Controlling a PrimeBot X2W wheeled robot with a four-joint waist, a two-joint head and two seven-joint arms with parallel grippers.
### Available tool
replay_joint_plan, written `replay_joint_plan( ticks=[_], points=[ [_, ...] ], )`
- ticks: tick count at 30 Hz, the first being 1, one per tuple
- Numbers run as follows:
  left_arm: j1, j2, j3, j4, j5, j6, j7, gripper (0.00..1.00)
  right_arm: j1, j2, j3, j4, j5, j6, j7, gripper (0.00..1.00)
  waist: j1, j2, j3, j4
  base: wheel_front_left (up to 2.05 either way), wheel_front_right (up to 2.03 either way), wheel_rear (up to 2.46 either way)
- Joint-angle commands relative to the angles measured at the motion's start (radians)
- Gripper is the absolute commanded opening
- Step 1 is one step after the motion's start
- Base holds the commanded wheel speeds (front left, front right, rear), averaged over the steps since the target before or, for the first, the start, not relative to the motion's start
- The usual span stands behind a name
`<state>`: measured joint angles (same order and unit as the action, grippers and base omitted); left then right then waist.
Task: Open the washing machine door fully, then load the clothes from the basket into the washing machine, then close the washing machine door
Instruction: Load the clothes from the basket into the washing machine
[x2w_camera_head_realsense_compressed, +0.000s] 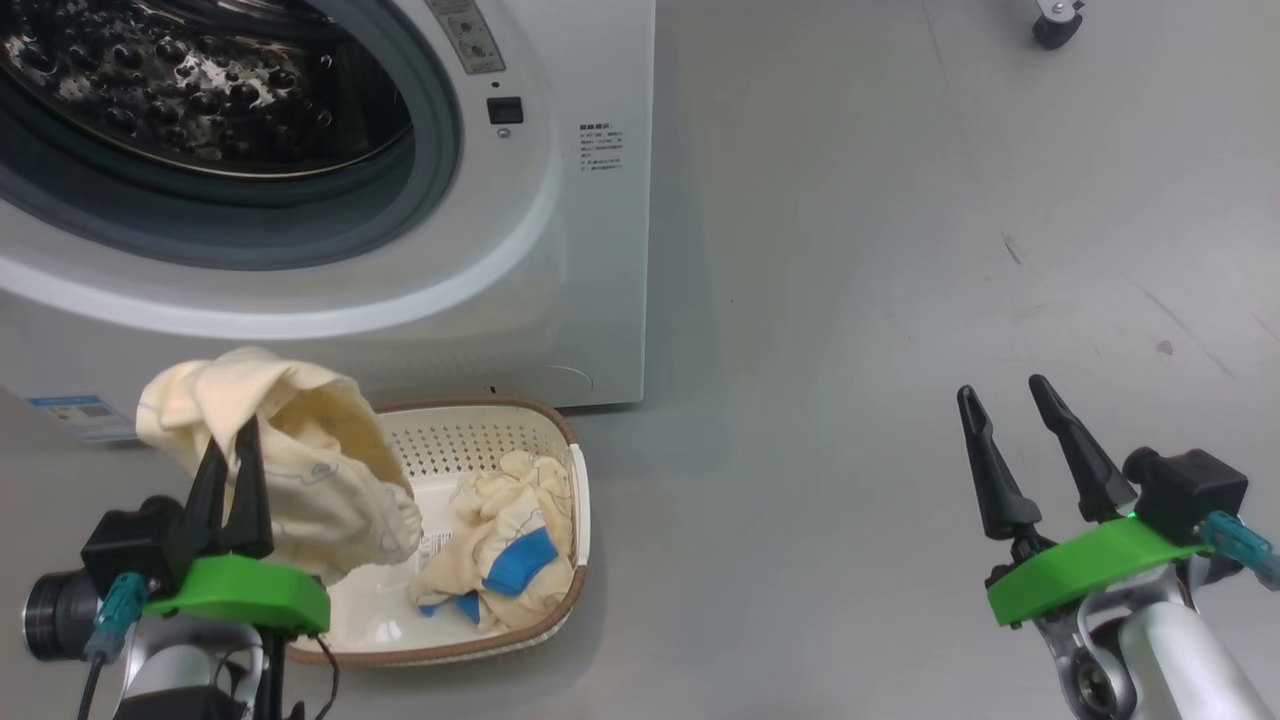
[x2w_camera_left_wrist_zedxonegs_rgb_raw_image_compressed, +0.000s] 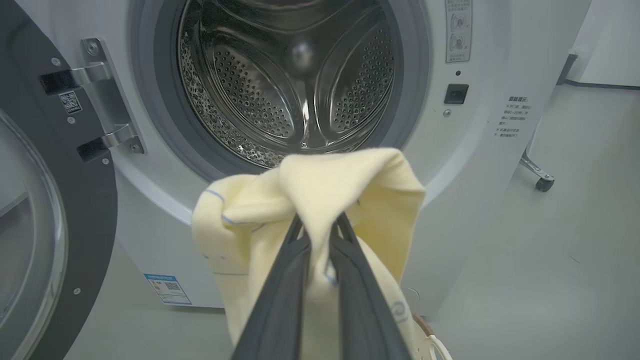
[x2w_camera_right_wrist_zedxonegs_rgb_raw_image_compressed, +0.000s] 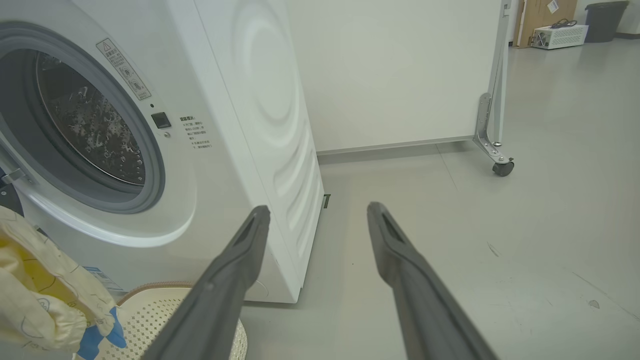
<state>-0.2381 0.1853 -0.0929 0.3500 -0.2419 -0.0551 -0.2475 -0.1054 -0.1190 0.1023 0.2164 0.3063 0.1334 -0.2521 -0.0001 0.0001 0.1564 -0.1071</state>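
Head view: the left gripper (x2w_camera_head_realsense_compressed: 232, 448) pinches a cream garment (x2w_camera_head_realsense_compressed: 310, 460) above the basket (x2w_camera_head_realsense_compressed: 572, 440), where a second garment (x2w_camera_head_realsense_compressed: 500, 540) lies; the right gripper (x2w_camera_head_realsense_compressed: 1002, 390) hangs spread and empty. Left wrist view: the drum (x2w_camera_left_wrist_zedxonegs_rgb_raw_image_compressed: 300, 90) is straight ahead, the door (x2w_camera_left_wrist_zedxonegs_rgb_raw_image_compressed: 90, 210) swung wide at left; best carry the garment past the grey seal (x2w_camera_left_wrist_zedxonegs_rgb_raw_image_compressed: 160, 100) and deep inside before releasing. Right wrist view: fingers (x2w_camera_right_wrist_zedxonegs_rgb_raw_image_compressed: 225, 280) apart beside the washing machine (x2w_camera_right_wrist_zedxonegs_rgb_raw_image_compressed: 260, 100).

The left gripper's (x2w_camera_left_wrist_zedxonegs_rgb_raw_image_compressed: 321, 222) fingertips are buried in the cream garment (x2w_camera_left_wrist_zedxonegs_rgb_raw_image_compressed: 340, 185) it pinches, most of the washing machine door (x2w_camera_left_wrist_zedxonegs_rgb_raw_image_compressed: 90, 210) runs off the left wrist view's edge, and the printed notice (x2w_camera_left_wrist_zedxonegs_rgb_raw_image_compressed: 515, 117) on the washing machine (x2w_camera_left_wrist_zedxonegs_rgb_raw_image_compressed: 475, 165) is too small to read.
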Motion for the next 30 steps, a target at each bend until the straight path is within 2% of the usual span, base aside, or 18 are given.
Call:
replay_joint_plan(
  ticks=[1, 10, 18, 25, 30],
  points=[
    [-0.013, 0.014, 0.055, -0.059, 0.013, -0.005, -0.014, 0.0, -0.002, -0.009, 0.013, -0.028, -0.008, -0.003, -0.01, 1.0, 0.0001, -0.0001, -0.003, 0.001, 0.0, 0.0, 0.0],
    [0.01, -0.043, 0.137, -0.172, 0.044, -0.026, -0.014, 0.0, -0.006, -0.006, 0.014, -0.037, -0.001, -0.003, -0.01, 1.0, 0.0001, -0.0001, 0.023, -0.007, 0.0, 0.0, 0.0],
    [-0.046, -0.053, 0.19, -0.212, 0.056, -0.05, -0.014, 0.0, -0.027, -0.008, 0.029, -0.046, 0.002, -0.003, -0.01, 1.0, 0.0001, -0.0001, 0.09, -0.033, 0.0, 0.0, 0.0],
    [-0.176, -0.022, 0.26, -0.225, 0.038, -0.064, -0.014, 0.0, -0.06, -0.01, 0.04, -0.055, 0.01, -0.003, -0.01, 1.0, 0.0001, -0.0001, 0.197, -0.08, 0.0, 0.0, 0.0],
    [-0.337, 0.038, 0.284, -0.19, 0.025, -0.071, -0.014, 0.0, -0.09, -0.01, 0.05, -0.059, 0.017, -0.003, -0.01, 1.0, 0.0001, -0.0001, 0.281, -0.115, 0.0, 0.0, 0.0]
  ],
)
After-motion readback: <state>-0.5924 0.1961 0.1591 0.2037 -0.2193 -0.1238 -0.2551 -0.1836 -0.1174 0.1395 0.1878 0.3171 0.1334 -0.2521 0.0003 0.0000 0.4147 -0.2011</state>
